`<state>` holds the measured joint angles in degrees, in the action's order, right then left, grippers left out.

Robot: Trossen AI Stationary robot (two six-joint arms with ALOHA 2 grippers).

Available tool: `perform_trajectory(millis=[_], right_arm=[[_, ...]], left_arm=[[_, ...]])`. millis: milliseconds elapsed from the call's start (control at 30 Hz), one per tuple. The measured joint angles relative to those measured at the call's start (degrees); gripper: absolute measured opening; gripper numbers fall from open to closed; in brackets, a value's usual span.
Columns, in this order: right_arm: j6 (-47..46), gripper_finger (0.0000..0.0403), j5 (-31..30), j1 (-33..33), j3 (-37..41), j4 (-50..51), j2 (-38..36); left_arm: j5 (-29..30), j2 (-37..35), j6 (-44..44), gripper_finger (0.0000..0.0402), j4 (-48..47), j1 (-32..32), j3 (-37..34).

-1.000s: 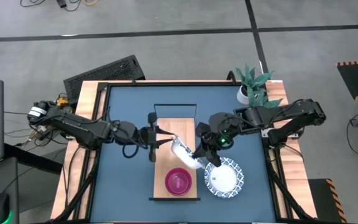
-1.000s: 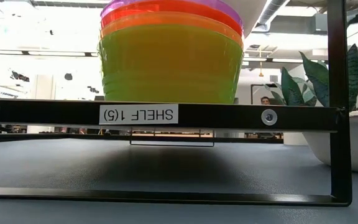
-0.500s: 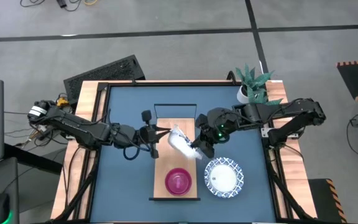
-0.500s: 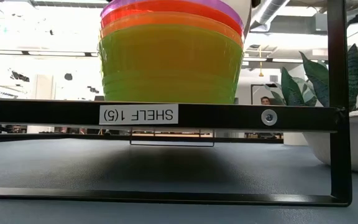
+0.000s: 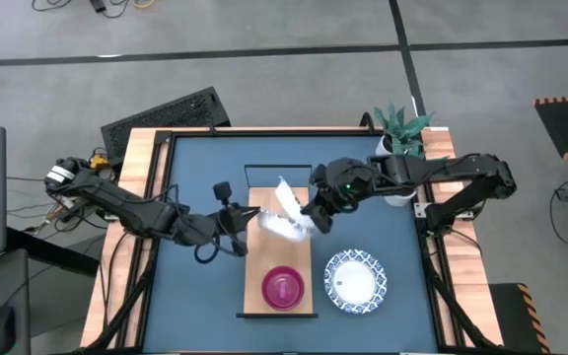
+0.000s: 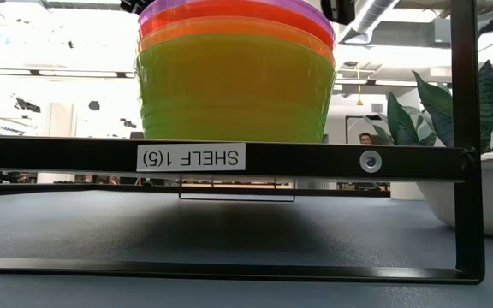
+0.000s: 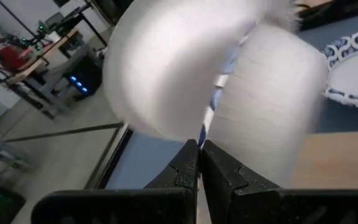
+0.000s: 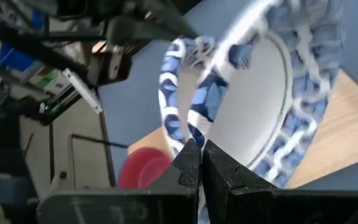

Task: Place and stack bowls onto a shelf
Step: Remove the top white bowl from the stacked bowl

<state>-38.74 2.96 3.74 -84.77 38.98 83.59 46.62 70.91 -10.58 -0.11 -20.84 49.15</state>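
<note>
White dish [image 5: 284, 212] tilted on edge above shelf [image 5: 264, 258], beyond purple bowl [image 5: 283, 287]. Right end effector [image 5: 313, 219] clamped on dish rim. Left end effector [image 5: 248, 213] closed on opposite rim. Second dish [image 5: 355, 281] on counter [image 5: 205, 286] beside shelf.

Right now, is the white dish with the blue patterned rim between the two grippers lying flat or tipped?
Tipped. The white blue-rimmed dish hangs tilted above the wooden shelf, pinched by the left gripper and right gripper.
</note>
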Motion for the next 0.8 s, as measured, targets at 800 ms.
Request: perform_trajectory(millis=[800], right_arm=[[6.26,0.0025,-12.14,2.81,-0.02,32.01,2.31]], left_arm=[[10.85,-17.15,-1.05,0.0000,1.81,-2.49,0.00]])
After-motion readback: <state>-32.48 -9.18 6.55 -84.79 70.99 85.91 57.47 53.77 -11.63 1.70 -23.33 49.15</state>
